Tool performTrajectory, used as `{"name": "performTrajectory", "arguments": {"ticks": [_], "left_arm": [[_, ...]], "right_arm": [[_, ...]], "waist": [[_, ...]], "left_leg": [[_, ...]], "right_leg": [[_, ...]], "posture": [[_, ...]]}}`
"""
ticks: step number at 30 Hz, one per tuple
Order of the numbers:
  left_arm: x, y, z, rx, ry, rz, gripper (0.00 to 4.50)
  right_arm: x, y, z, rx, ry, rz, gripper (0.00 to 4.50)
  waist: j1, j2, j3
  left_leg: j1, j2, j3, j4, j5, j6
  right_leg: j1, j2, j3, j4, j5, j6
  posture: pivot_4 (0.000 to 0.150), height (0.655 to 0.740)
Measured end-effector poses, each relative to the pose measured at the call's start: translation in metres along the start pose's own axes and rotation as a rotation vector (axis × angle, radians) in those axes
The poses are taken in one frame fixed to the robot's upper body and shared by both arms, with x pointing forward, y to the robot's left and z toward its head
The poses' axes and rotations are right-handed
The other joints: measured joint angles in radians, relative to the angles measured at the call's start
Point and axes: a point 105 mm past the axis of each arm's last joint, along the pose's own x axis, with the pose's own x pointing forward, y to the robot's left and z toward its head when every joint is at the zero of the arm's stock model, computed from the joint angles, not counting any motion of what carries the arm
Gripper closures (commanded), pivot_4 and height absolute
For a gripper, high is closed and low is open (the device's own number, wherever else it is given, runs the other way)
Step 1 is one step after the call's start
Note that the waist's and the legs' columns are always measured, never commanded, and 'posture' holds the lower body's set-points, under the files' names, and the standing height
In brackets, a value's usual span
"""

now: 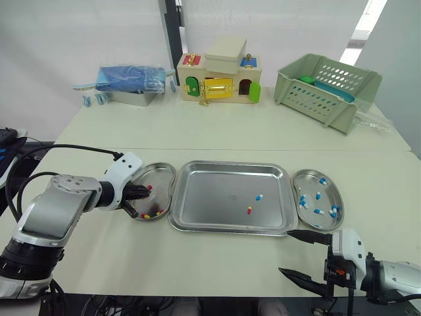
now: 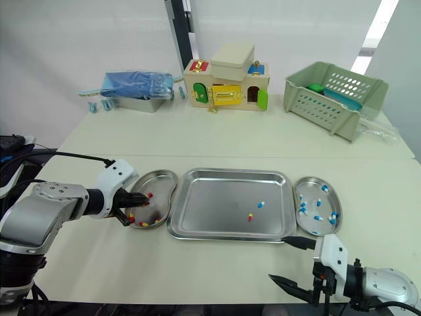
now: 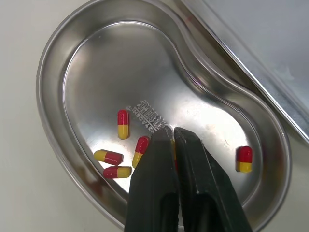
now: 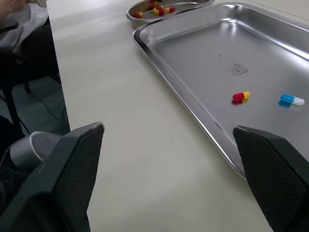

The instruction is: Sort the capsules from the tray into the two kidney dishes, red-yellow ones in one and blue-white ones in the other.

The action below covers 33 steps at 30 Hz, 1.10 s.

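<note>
Black fingers (image 3: 154, 193) of the left gripper (image 3: 173, 133) are pressed nearly together, with only a thin slit between them. Their tips are down over the floor of the left kidney dish (image 3: 53, 63), right beside an embossed stamp (image 3: 148, 116) whose lettering is too fine to read. A sliver of yellow and red shows through the slit. Whether that capsule is pinched or just lies underneath, I cannot tell. Around the tips I count five red-yellow capsules (image 3: 123, 124) lying loose in that dish, four bunched on one side of the fingers and one alone on the other.

Just beside that dish sits the tray (image 1: 210, 191), with a small mark (image 4: 239, 69) stamped in its middle, also unreadable. Two capsules lie in it, near each other but apart: one red-yellow capsule (image 1: 249, 210) and one blue-white capsule (image 1: 259, 197). The right kidney dish (image 1: 295, 187), just beside the tray's other end, holds about seven blue-white capsules (image 1: 318, 195); a couple overlap, so the count is rough.

Off the tray's near right corner, the right gripper (image 4: 167, 126) hangs with its two fingers (image 4: 72, 164) spread wide, holding nothing.

Along the far side of the table (image 1: 217, 138) stand a metal tin (image 1: 135, 97) with a blue bundle on it, a wooden toy house (image 1: 219, 79) with coloured doors and latches, and a pale green slatted basket (image 1: 325, 92).
</note>
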Motion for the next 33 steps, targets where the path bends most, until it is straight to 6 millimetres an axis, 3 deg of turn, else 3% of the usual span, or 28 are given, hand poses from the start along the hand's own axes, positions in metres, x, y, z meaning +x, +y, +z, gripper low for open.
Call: {"name": "performTrajectory", "arguments": {"ticks": [12, 15, 19, 22, 27, 29, 33], "left_arm": [[-0.003, -0.001, 0.002, -0.024, -0.044, -0.01, 0.03], [-0.011, -0.007, -0.002, -0.067, -0.085, -0.062, 0.03], [-0.04, -0.016, -0.001, -0.112, -0.215, -0.161, 0.03], [-0.061, -0.014, -0.013, -0.113, -0.273, -0.143, 0.03], [-0.094, -0.012, -0.074, -0.172, -0.214, -0.05, 0.03], [-0.103, -0.016, -0.089, -0.205, -0.191, -0.044, 0.03], [-0.115, -0.011, -0.1, -0.204, -0.182, 0.017, 0.03]], "right_arm": [[0.0, -0.003, 0.0, 0.004, 0.013, 0.003, 0.0], [-0.001, -0.005, 0.001, 0.016, 0.007, -0.002, 0.0], [-0.013, -0.02, 0.009, -0.016, 0.023, -0.056, 0.0], [-0.026, -0.033, 0.011, -0.004, 0.03, -0.119, 0.0], [-0.063, -0.056, 0.003, 0.025, 0.105, -0.257, 0.0], [-0.077, -0.065, -0.002, 0.043, 0.127, -0.301, 0.0], [-0.095, -0.08, -0.006, 0.054, 0.155, -0.35, 0.0]], "waist": [[-0.002, 0.0, 0.0], [-0.004, 0.0, 0.0], [-0.007, 0.0, 0.0], [-0.008, 0.0, 0.0], [-0.007, -0.001, 0.0], [-0.003, -0.002, 0.001], [0.005, -0.002, 0.001]], "left_leg": [[0.0, 0.0, 0.0, 0.0, 0.0, 0.0], [0.0, 0.0, 0.0, 0.0, 0.0, 0.0], [0.0, 0.001, 0.001, 0.0, 0.0, 0.0], [0.0, 0.001, 0.001, -0.001, 0.0, 0.0], [0.0, 0.001, 0.004, -0.002, 0.0, 0.0], [0.0, 0.001, 0.003, -0.001, 0.0, 0.0], [0.004, 0.0, 0.003, -0.001, 0.0, 0.0]], "right_leg": [[0.0, 0.0, 0.0, 0.0, 0.0, 0.0], [-0.001, 0.0, 0.0, 0.001, 0.0, 0.0], [-0.002, 0.0, 0.001, 0.001, 0.0, 0.0], [-0.002, 0.0, 0.001, 0.001, 0.0, 0.0], [-0.002, -0.001, 0.003, -0.001, 0.0, 0.0], [-0.001, -0.001, 0.002, 0.0, 0.0, 0.0], [0.003, -0.001, 0.002, -0.001, 0.0, 0.0]], "posture": [[0.15, 0.74], [0.15, 0.74], [0.15, 0.74], [0.15, 0.74], [0.15, 0.74], [0.15, 0.74], [0.15, 0.74]]}}
